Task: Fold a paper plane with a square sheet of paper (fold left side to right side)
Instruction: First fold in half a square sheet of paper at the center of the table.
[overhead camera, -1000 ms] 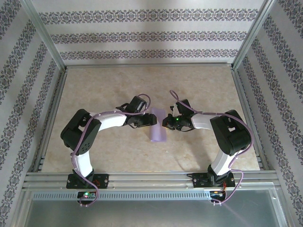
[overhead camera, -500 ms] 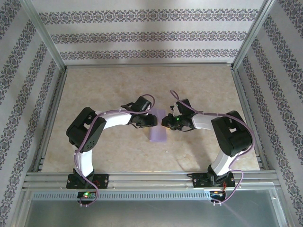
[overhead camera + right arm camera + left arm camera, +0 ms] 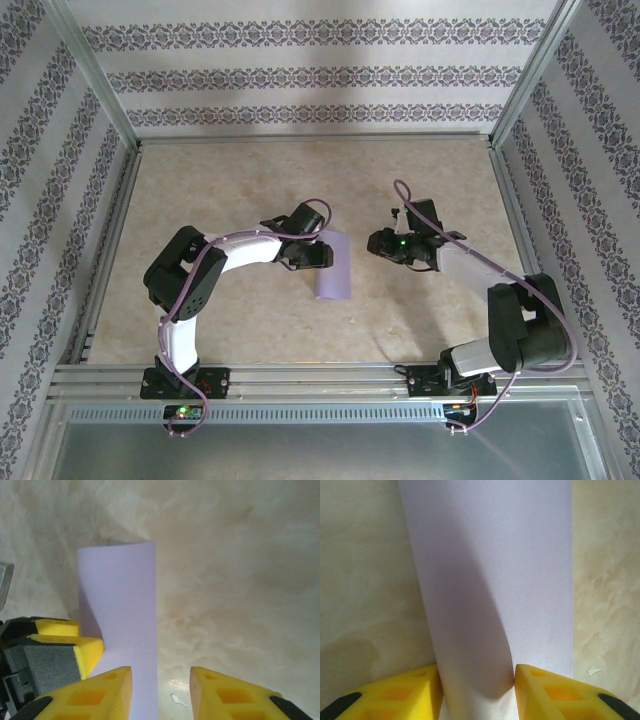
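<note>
The square sheet of paper (image 3: 334, 268) is lavender and lies doubled over into a narrow upright strip at the table's middle. My left gripper (image 3: 318, 256) is at the strip's left side. In the left wrist view its yellow fingers (image 3: 547, 692) are part open astride the curled fold of the sheet (image 3: 490, 580). My right gripper (image 3: 374, 243) is a short way right of the strip, apart from it. In the right wrist view the right gripper (image 3: 161, 687) is open over the sheet's right edge (image 3: 122, 605) and bare table. The paper plane is out of view.
The beige marbled table (image 3: 220, 190) is fenced by aluminium rails (image 3: 300, 375) and patterned walls. A small white fleck (image 3: 176, 700) lies on the table just right of the sheet. The left gripper's finger (image 3: 82, 652) shows beside the sheet in the right wrist view.
My right gripper opened, let go of the sheet and drew back to the right. The left gripper closed a little onto the fold and stayed there.
</note>
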